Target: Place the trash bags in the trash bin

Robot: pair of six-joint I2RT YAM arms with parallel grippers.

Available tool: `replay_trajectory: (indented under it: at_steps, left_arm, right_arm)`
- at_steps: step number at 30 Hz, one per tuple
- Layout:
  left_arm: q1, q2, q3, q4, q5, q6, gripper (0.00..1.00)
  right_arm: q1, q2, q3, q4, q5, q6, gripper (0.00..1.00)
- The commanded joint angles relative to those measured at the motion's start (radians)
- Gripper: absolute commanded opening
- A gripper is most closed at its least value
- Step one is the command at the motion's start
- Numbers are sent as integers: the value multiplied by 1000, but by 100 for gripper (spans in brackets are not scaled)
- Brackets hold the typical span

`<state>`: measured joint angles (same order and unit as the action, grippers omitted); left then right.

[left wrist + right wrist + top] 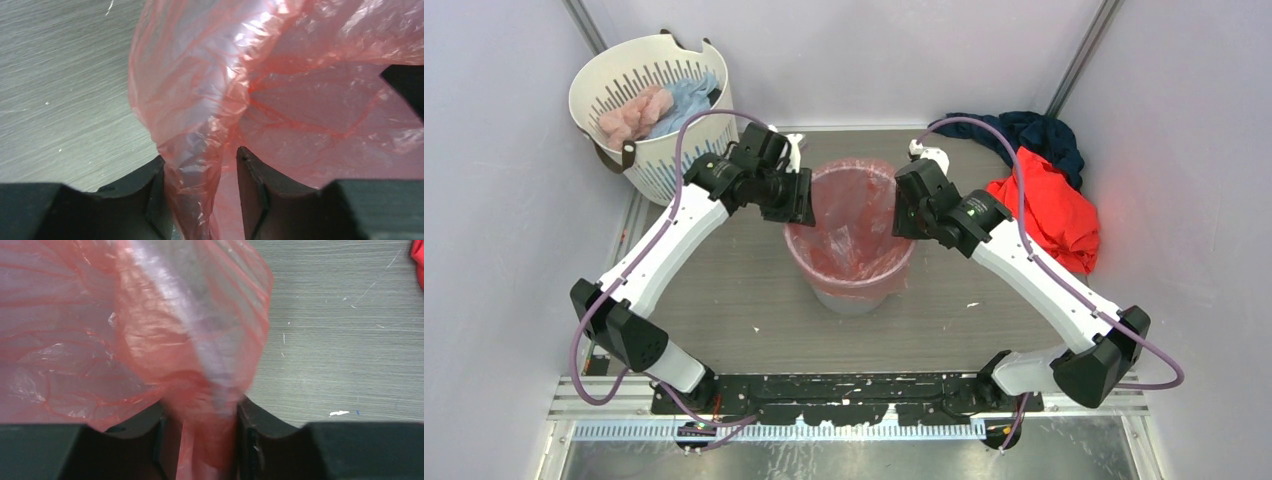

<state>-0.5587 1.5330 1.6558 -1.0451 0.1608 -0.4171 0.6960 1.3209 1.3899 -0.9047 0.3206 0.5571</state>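
**Red-pink film bag at the grey bin: holdings and positions**

- One large, thin, translucent red-pink plastic trash bag (849,235). It hangs inside the bin, long axis running straight down, with its mouth turned out over the rim.
- One plain light grey round plastic trash bin (849,298), upright at the middle of the grey table (724,290).
- Two pincers. My left gripper (799,195) sits at the bin's left rim and my right gripper (902,212) at its right rim. The bag lies between them, and I judge both equally near.
- Both wrist views show jaws part-spread with bunched film in the gap. I cannot tell whether either pinches or merely straddles it.
- One white slotted laundry basket (639,160), far left, holding one pale pink cloth (629,115) and one light blue cloth (686,100).
- One red-orange garment (1049,210) and one dark navy garment (1034,135), far right.
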Motion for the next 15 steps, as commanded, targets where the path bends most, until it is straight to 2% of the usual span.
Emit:
replay_trajectory:
  at_steps: [1,4,6,9,10,15]
  left_arm:
    - [-6,-45,1,140,110,-21,51]
    - [-4,-57,6,148,97,-14,63]
    - [-3,-66,20,141,87,-7,83]
    - [-1,-91,50,123,74,-2,99]
    - [-1,-103,59,118,71,0,99]
    - [-1,-174,104,99,31,5,100]
  right_arm:
    - [11,15,9,68,-76,27,49]
    - [8,5,10,80,-64,26,63]
    - [7,1,21,73,-58,24,77]
    - [7,-1,51,39,-57,24,94]
    - [8,-11,56,35,-57,24,99]
    - [7,-71,89,26,-28,20,100]
